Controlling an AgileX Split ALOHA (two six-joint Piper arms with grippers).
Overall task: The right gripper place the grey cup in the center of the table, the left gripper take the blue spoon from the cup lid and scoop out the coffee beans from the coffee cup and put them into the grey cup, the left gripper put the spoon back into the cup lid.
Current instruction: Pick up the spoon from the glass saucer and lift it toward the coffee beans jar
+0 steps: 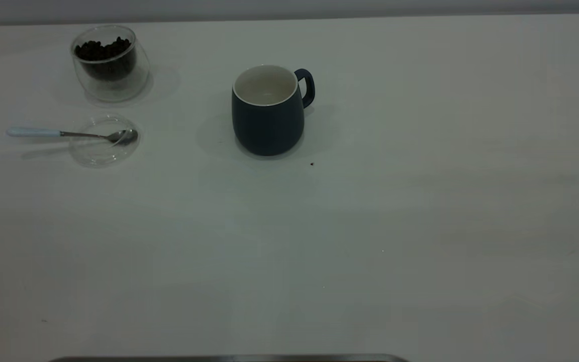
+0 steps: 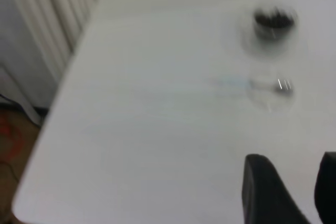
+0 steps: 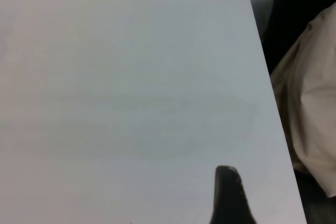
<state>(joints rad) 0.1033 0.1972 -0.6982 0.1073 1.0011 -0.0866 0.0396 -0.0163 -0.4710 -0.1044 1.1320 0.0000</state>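
**Both arms off the exterior view, tools hanging over bare bench**

The left tool (image 2: 294, 192) is hovering above the bench (image 2: 157, 129), its two black fingers (image 2: 265, 190) standing apart with a clear gap between them, holding nothing. The right tool is showing only one dark fingertip (image 3: 227, 195) in its own wrist view, sitting over the bench near an edge; it is partly open.

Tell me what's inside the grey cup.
The grey cup shows only its bare white inside, with no coffee beans visible; those sit in the coffee cup. The near wall hides part of the cup's floor.
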